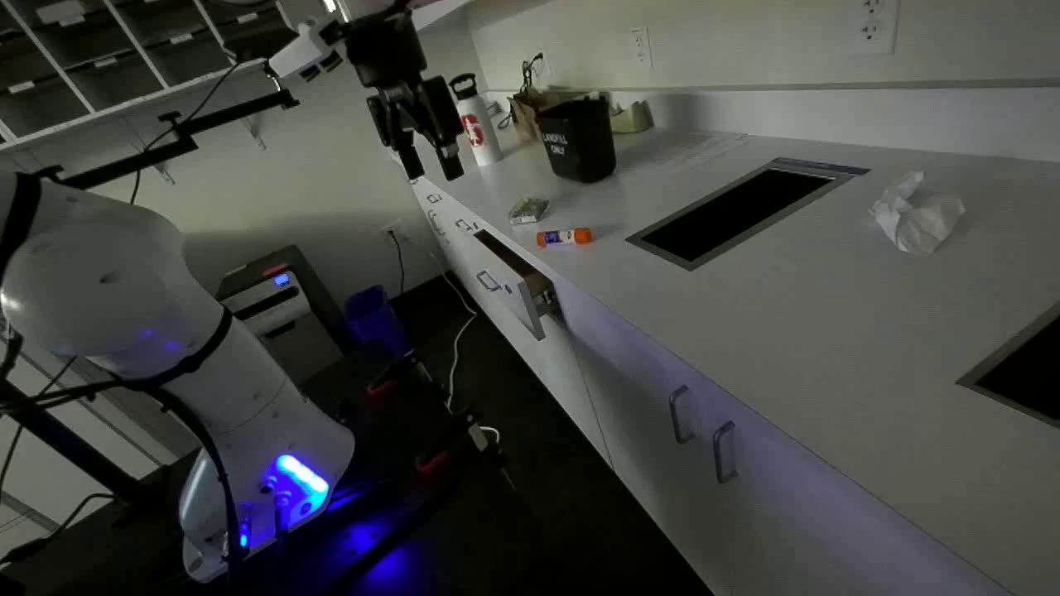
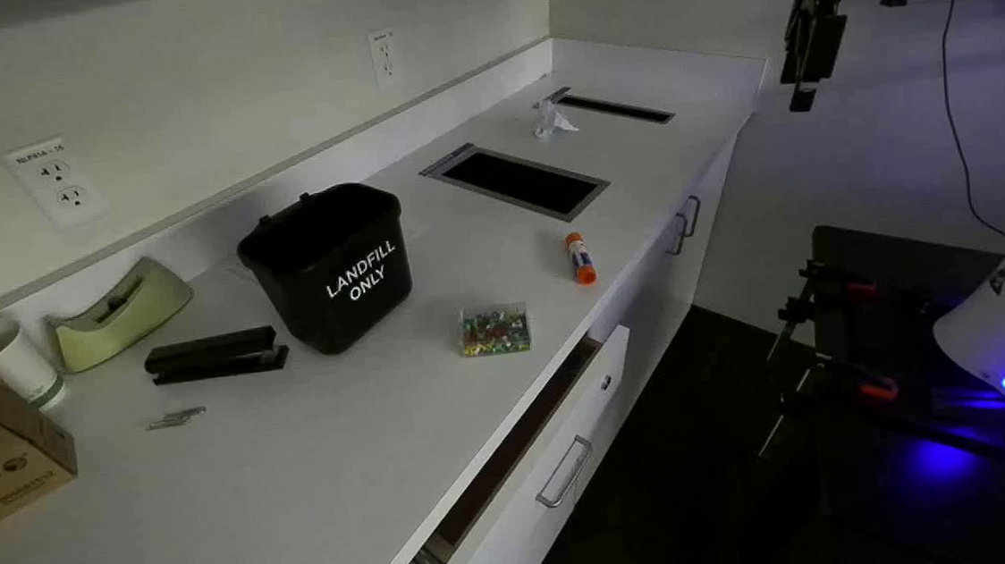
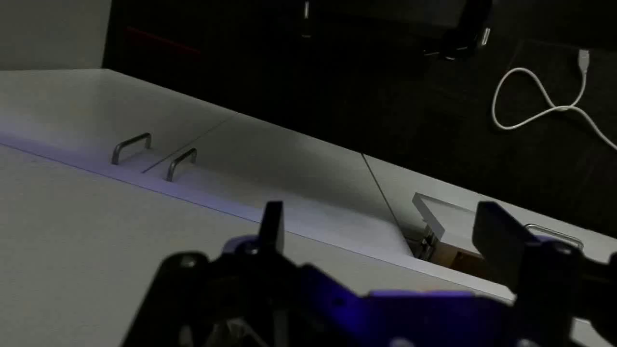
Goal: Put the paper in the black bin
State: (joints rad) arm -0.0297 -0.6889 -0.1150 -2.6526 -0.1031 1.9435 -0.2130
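The paper (image 1: 917, 213) is a crumpled white wad on the white counter, between two dark cut-outs; it also shows in an exterior view (image 2: 553, 120). The black bin (image 2: 297, 289), marked "LANDFILL ONLY", stands upright on the counter and also shows in an exterior view (image 1: 584, 141). My gripper (image 1: 432, 170) is raised beside the counter's front side, apart from both things; it also shows in an exterior view (image 2: 802, 99). In the wrist view my gripper (image 3: 378, 207) has its fingers wide apart with nothing between them. Neither paper nor bin can be made out there.
An orange-capped glue stick (image 2: 580, 258) and a clear box of pins (image 2: 495, 330) lie near the counter's front edge. An open drawer (image 2: 536, 485) sticks out below. A stapler (image 2: 217, 354), tape dispenser (image 2: 119, 312) and bottle (image 1: 478, 124) stand around the bin.
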